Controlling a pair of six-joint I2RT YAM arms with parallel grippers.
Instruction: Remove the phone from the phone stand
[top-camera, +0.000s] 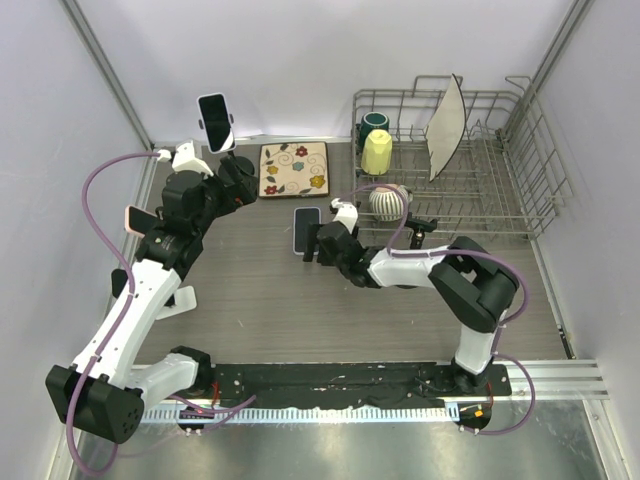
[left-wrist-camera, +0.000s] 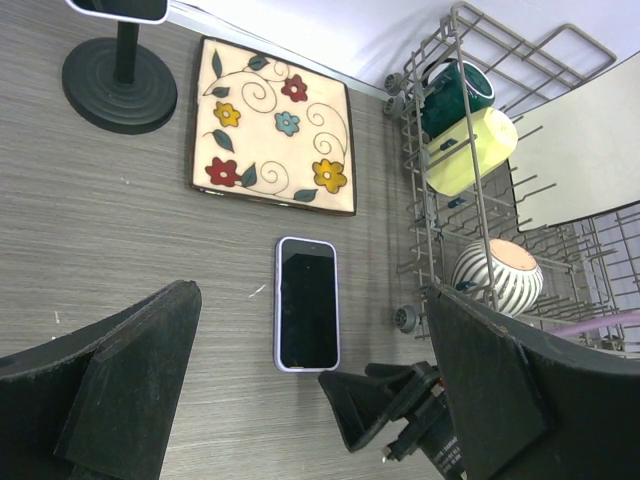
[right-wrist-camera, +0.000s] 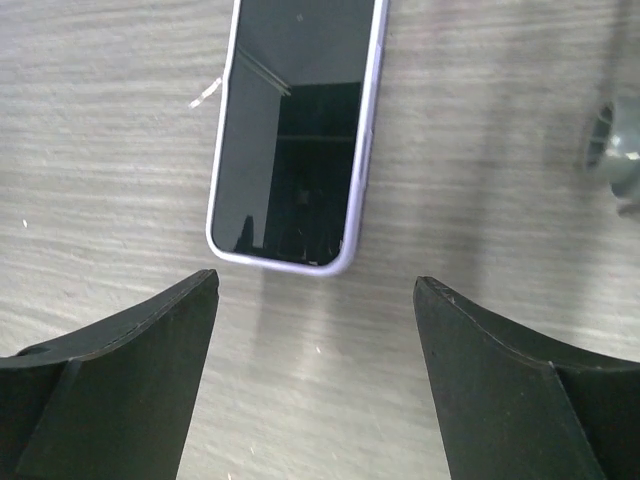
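A phone in a white case (top-camera: 215, 122) stands upright on a black phone stand (left-wrist-camera: 118, 72) at the back left; only its lower edge (left-wrist-camera: 120, 8) shows in the left wrist view. A second phone with a lavender case (top-camera: 306, 229) lies flat, screen up, on the table. It also shows in the left wrist view (left-wrist-camera: 307, 303) and the right wrist view (right-wrist-camera: 298, 130). My left gripper (top-camera: 243, 183) is open and empty, high beside the stand, pointing nearly level. My right gripper (top-camera: 314, 243) is open and empty, just short of the flat phone's near end (right-wrist-camera: 315, 283).
A flowered square tile (top-camera: 294, 169) lies beside the stand. A wire dish rack (top-camera: 500, 190) at the back right holds a green cup (top-camera: 374, 123), a yellow cup (top-camera: 377, 151), a striped bowl (top-camera: 389, 201) and a plate (top-camera: 446, 125). A pink phone (top-camera: 140, 218) sits by the left arm.
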